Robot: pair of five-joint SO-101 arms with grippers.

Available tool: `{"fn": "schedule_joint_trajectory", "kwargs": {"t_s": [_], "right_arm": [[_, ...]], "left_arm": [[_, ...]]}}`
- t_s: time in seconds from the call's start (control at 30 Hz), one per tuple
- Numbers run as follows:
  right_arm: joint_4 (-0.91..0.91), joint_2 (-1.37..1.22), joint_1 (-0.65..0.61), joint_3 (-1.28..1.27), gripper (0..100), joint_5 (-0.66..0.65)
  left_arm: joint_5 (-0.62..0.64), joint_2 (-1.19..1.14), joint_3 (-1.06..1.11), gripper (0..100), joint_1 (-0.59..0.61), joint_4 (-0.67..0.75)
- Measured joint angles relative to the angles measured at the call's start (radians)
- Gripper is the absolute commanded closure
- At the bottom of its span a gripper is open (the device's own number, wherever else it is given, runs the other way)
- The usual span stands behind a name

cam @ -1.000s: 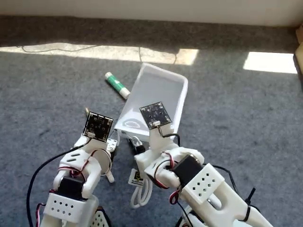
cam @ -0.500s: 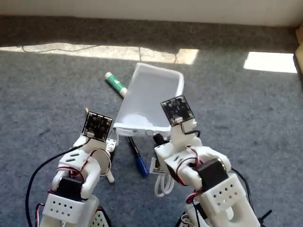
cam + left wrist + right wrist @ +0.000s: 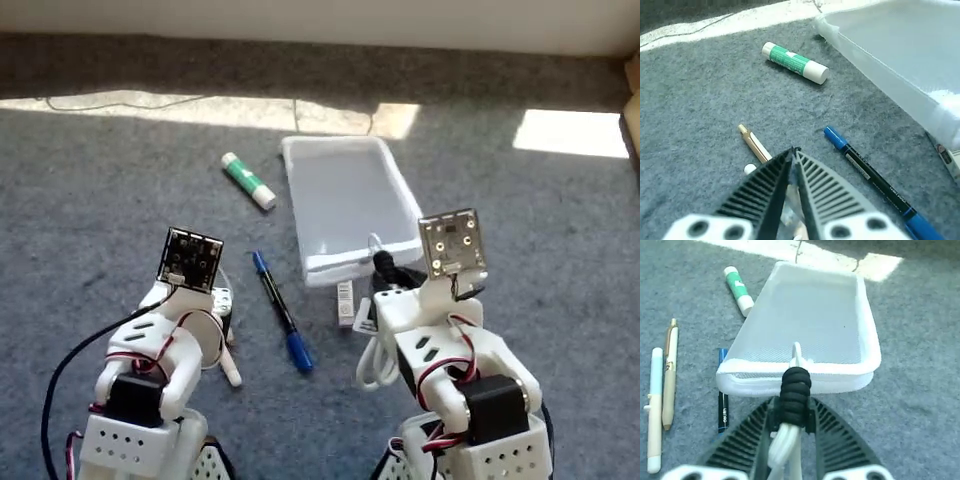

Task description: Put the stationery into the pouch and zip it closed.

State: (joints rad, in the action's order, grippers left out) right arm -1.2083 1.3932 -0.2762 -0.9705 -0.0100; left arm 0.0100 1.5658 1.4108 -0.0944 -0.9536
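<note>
My right gripper (image 3: 792,407) stays clenched on the black cord (image 3: 796,385) at the pouch (image 3: 345,195) mouth, and I've just swung the pouch rightward and straightened it. That leaves the blue pen (image 3: 281,312) lying clear on the carpet between my arms, easy to reach. My left gripper (image 3: 793,152) is pinched shut on nothing, hovering over the gold pen (image 3: 752,142). The glue stick (image 3: 247,181) sits near the pouch's far left corner, not touching. There's open carpet all round.
</note>
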Motion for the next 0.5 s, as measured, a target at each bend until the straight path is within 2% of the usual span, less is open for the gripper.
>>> {"fn": "schedule_joint_trajectory", "kwargs": {"t_s": [0.2, 0.4, 0.5], "right_arm": [[0.0, 0.025, 0.043, 0.0, 99.3, -0.046], [0.0, 0.031, 0.002, 0.0, 99.3, -0.048], [0.0, 0.031, -0.049, 0.0, 99.3, -0.048]], "left_arm": [[0.0, 0.002, -0.026, 97, -0.037, -0.003], [0.0, 0.0, -0.051, 76, -0.163, -0.003], [0.034, 0.0, -0.075, 74, -0.201, -0.003]]}}
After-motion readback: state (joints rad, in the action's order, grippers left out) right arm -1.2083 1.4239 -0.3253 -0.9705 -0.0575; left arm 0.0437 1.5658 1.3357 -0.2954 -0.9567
